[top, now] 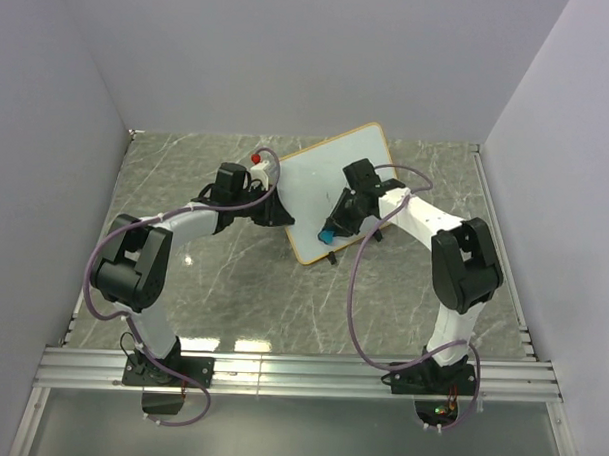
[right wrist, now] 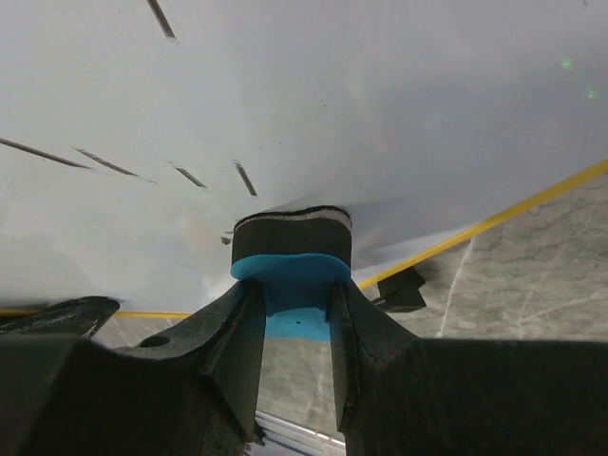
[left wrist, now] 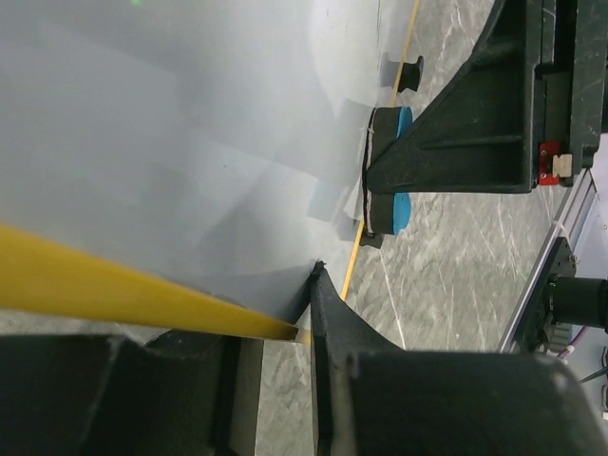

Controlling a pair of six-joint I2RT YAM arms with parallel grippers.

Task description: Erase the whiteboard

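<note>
Two black-and-white arms meet at a small white rectangular whiteboard [top: 316,183] with a light-orange wooden frame, set diagonally on the grey marbled tabletop [top: 202,284]. The left gripper [top: 273,209] is at its left edge, and the right gripper [top: 331,232] is over its near part.

From the left wrist, the left gripper [left wrist: 285,328] pinches the whiteboard [left wrist: 171,142] by its frame.

From the right wrist, the right gripper [right wrist: 296,294] clamps a little blue eraser block with a black pad [right wrist: 290,271], pad against the whiteboard [right wrist: 380,114], beside short dark strokes [right wrist: 104,163].
</note>
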